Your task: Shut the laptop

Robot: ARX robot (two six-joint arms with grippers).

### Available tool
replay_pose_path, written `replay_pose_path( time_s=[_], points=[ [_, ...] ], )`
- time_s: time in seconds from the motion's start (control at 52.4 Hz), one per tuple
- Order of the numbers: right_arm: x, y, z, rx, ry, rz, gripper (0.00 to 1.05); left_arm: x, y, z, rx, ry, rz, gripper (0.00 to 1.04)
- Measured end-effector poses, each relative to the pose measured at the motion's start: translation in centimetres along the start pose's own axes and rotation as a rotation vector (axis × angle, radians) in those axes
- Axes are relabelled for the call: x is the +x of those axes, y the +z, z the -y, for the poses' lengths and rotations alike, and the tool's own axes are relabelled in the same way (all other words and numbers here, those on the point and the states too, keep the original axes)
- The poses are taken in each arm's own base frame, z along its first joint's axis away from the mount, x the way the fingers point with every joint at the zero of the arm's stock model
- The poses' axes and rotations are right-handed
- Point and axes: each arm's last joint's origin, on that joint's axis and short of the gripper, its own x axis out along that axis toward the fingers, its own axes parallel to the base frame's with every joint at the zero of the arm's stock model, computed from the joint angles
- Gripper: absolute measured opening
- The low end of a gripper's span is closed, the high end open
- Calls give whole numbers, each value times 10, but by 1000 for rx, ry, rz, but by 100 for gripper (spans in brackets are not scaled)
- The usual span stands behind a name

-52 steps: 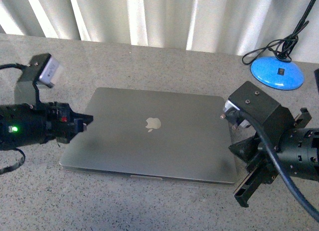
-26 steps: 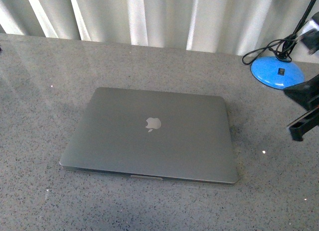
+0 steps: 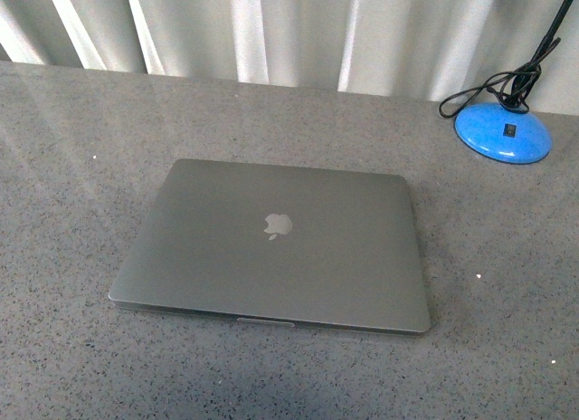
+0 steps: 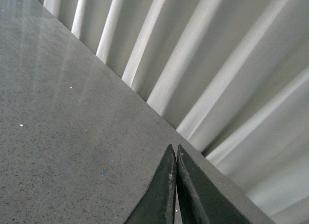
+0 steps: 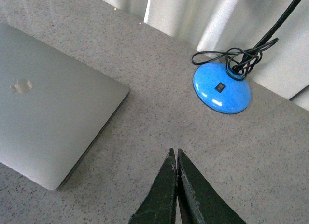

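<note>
A speckled grey stone-look tabletop (image 3: 72,148) fills most of the front view, with a faint sheen across its far left part and a few tiny pale flecks scattered on it. Along its far edge hangs a pale pleated curtain (image 3: 298,31), its folds falling in soft vertical bands of white and grey.

The laptop (image 3: 271,248) lies flat near the middle of the table with its lid fully down, the pale apple logo (image 3: 279,225) facing up. Its front edge faces the near side, and a thin shadow line runs under that edge.

Far to the right, well apart from the laptop, sits a blue round lamp base (image 3: 503,131) with a small dark switch on top. A black cord (image 3: 479,87) is looped loosely just beside and behind it, and a dark stem rises from the base up out of the picture.

Neither arm appears in the front view. In the left wrist view, the left gripper (image 4: 175,154) shows two dark fingertips pressed together with nothing between them, above bare tabletop near the curtain. In the right wrist view, the right gripper (image 5: 175,156) is likewise pinched closed on nothing, hanging over bare table between the laptop's right corner (image 5: 123,91) and the lamp base.
</note>
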Motion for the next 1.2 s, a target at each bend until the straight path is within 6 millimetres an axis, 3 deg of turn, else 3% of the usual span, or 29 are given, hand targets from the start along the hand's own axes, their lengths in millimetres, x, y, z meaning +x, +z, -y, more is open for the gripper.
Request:
replay_pose_path(
  time_s=[0.057, 0.305, 0.363, 0.439, 0.534, 0.668, 0.725, 1.203],
  points=[
    [-7, -5, -2, 8, -14, 6, 4, -1, 1, 0, -4, 4, 10, 20],
    [-10, -8, -3, 30, -33, 5, 63, -1, 1, 0, 1, -13, -2, 78],
    [-4, -17, -6, 87, -166, 79, 56, -3, -2, -3, 134, -214, -81, 67],
    [-12, -31, -12, 205, -300, 262, 39, -19, -11, -2, 307, -450, -162, 50],
    [-24, -22, -12, 239, -320, 402, 22, -29, -13, 0, 384, -484, -159, 33],
    [-33, -25, -15, 266, -316, 411, 1, -40, -10, 2, 415, -488, -133, 14],
    [-35, -27, -17, 272, -314, 402, 1, -44, -11, 2, 423, -487, -135, 3],
    [-61, -26, -23, 278, -320, 440, 1, -75, -5, 8, 432, -497, -108, 4]
  ],
)
